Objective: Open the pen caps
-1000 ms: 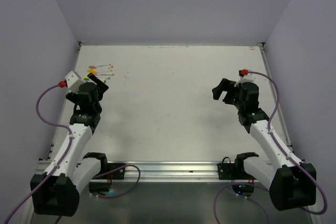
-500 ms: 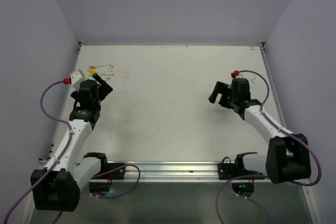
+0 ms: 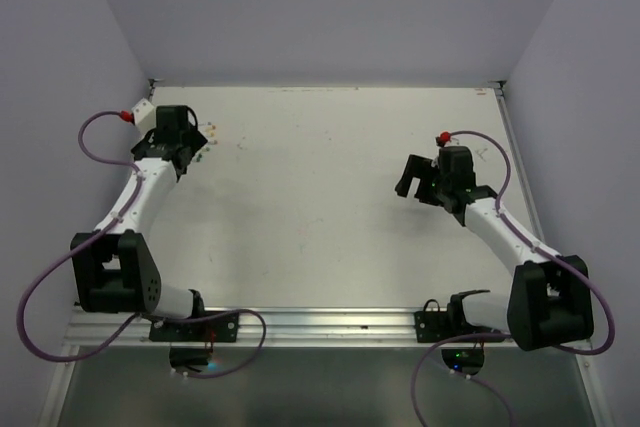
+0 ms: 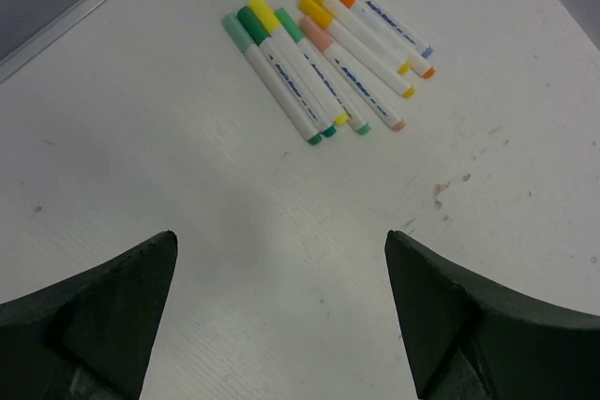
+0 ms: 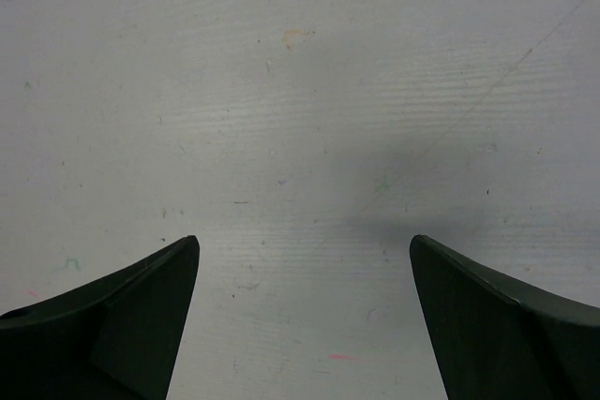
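Pen caps (image 4: 264, 14): all sitting on, none opened yet

Nearest the bases, the right gripper (image 5: 305, 245) is hanging over the bare table (image 3: 320, 217) on the right-hand side. Its jaws are standing wide apart and gripping nothing. Only scuffed white surface is showing between its fingers, and it is sitting well apart from the work.

Farther back, the left gripper (image 4: 279, 241) is reaching into the far left corner. Its jaws are likewise spread wide and carrying nothing, and it is aiming at the pens (image 4: 275, 86) just beyond its fingertips without touching them.

In that far corner the pens are lying flat on the table in a loose side-by-side bunch, capped ends pointing away from the gripper. Every pen I can see is wearing its cap, so I am judging the task as not started, with all caps waiting to be pulled.

Count from the left wrist view: I am making it nine pens and nine caps.
- three yellow
- two green
- one mint
- one salmon pink
- one orange
- one lavender
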You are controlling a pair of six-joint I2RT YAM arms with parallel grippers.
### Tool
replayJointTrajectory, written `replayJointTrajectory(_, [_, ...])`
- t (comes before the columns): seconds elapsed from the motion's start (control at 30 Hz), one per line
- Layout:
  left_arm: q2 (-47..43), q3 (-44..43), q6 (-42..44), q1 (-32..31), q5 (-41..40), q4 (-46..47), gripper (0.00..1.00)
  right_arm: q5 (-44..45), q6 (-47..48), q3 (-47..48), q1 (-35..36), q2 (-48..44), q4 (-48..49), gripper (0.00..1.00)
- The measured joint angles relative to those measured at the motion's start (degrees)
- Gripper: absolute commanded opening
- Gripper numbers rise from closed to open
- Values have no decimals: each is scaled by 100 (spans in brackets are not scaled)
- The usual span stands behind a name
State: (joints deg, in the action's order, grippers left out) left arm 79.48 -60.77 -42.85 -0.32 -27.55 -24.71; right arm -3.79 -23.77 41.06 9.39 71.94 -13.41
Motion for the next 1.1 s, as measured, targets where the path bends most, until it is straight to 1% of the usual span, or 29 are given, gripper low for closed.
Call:
replayJointTrajectory(0.07, [328, -273, -79, 186, -2, -190, 90, -7, 24, 85, 42, 0, -4, 99])
replayJointTrajectory(0.1, [553, -470, -162, 337, -15, -339, 83, -7, 28, 122, 59, 0, -4, 99])
replayJointTrajectory(0.13, [769, -632, -243, 450, -39, -442, 81, -7, 42, 160, 83, 0, -4, 99])
replayJointTrajectory(0.27, [1567, -1185, -466, 739, -181, -828, 79, 35, 76, 297, 304, 0, -79, 99])
replayJointTrajectory(0.53, [2496, -1615, -748, 769, -179, -1113, 77, 168, 151, 387, 758, -7, -133, 99])
replayJointTrajectory(0.57, [2612, -1679, -785, 769, -177, -1121, 76, 175, 157, 387, 767, -11, -131, 98])
replayJointTrajectory(0.6, [2710, -1720, -835, 769, -170, -1123, 72, 181, 164, 387, 767, -20, -131, 99])
replayJointTrajectory(0.67, [2844, -1735, -918, 769, -164, -1121, 68, 205, 177, 387, 776, -44, -131, 99])
replayJointTrajectory(0.9, [2962, -1784, -1038, 769, -157, -1121, 69, 267, 192, 385, 776, -188, -120, 98])
replayJointTrajectory(1.1, [3250, -2142, -1060, 769, -162, -1143, 69, 273, 195, 382, 785, -269, -111, 99])
